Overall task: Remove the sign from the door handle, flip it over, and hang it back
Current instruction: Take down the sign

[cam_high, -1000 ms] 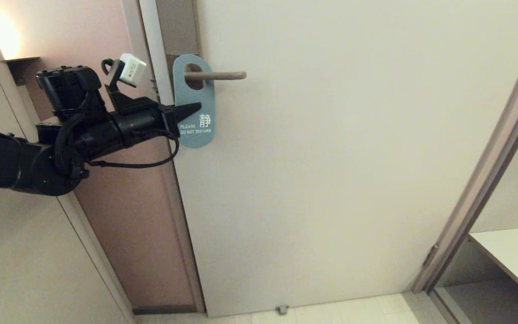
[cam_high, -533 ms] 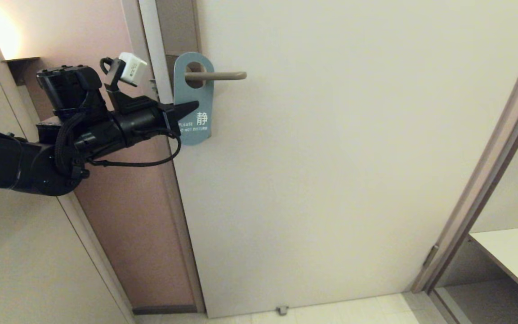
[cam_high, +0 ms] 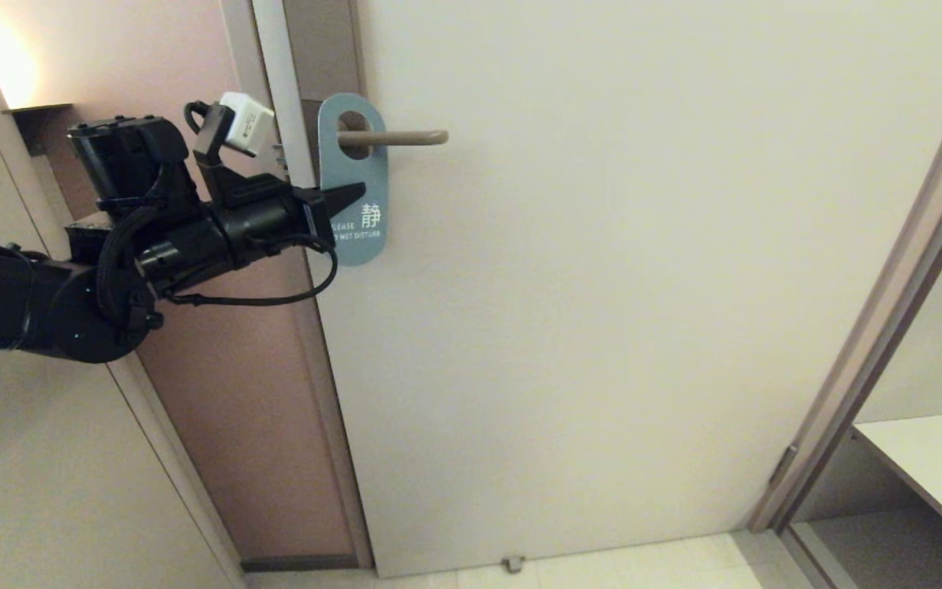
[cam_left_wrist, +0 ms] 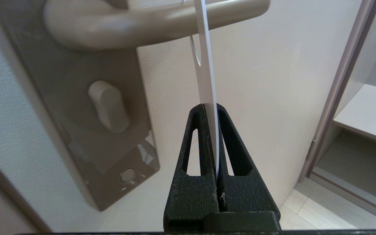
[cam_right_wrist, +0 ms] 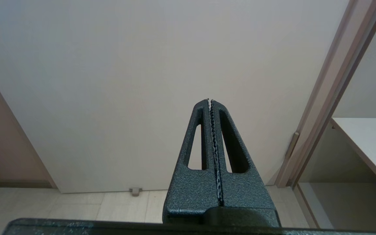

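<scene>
The left pincer (cam_high: 348, 199) is clenched on the sign (cam_high: 354, 180), its two black fingers (cam_left_wrist: 204, 137) pressed flat against either face of the thin card near its lower left edge, with no gap beyond the card's thickness. The one sign, blue side facing out with "DO NOT DISTURB" lettering, hangs by its oval hole on the single door handle (cam_high: 393, 137), a beige lever at the left side of the pale door (cam_high: 602, 286). The lever runs through the hole above a matching backplate (cam_left_wrist: 77, 130). The right pincer (cam_right_wrist: 210, 101) hangs apart from the door, fully closed on nothing, toothed pads meeting. One sign, one handle, two pincers.
</scene>
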Robot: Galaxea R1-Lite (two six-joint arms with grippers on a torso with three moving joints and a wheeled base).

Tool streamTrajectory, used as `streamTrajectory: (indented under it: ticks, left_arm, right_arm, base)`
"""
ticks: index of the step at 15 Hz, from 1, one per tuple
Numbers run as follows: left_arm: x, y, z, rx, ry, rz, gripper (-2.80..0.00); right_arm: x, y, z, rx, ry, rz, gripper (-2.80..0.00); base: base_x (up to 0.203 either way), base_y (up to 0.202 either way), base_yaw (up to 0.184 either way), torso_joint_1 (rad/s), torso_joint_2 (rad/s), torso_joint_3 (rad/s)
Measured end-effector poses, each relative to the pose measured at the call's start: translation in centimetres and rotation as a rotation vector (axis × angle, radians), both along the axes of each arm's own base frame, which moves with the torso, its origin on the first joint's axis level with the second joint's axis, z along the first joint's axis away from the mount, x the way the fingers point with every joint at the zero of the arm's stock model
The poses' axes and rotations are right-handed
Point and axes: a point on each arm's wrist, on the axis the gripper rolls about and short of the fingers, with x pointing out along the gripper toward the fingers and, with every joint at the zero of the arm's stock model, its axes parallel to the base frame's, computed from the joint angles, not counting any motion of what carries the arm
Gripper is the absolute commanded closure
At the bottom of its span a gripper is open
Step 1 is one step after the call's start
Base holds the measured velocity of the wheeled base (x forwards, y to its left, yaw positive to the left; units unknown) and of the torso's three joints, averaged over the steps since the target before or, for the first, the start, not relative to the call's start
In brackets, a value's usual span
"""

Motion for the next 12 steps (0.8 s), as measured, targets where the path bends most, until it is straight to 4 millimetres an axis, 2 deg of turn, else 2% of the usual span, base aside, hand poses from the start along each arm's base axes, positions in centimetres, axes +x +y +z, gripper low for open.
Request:
streamTrajectory:
  ticks: [12]
  left_arm:
    - [-0.8, -3.4, -0.3, -0.006, 0.011, 0.046, 0.0]
  right_arm:
    - [0.0, 0.0, 0.0, 0.0, 0.0, 0.0, 0.0]
  base:
    - [0.0, 0.0, 0.0, 0.0, 0.0, 0.0]
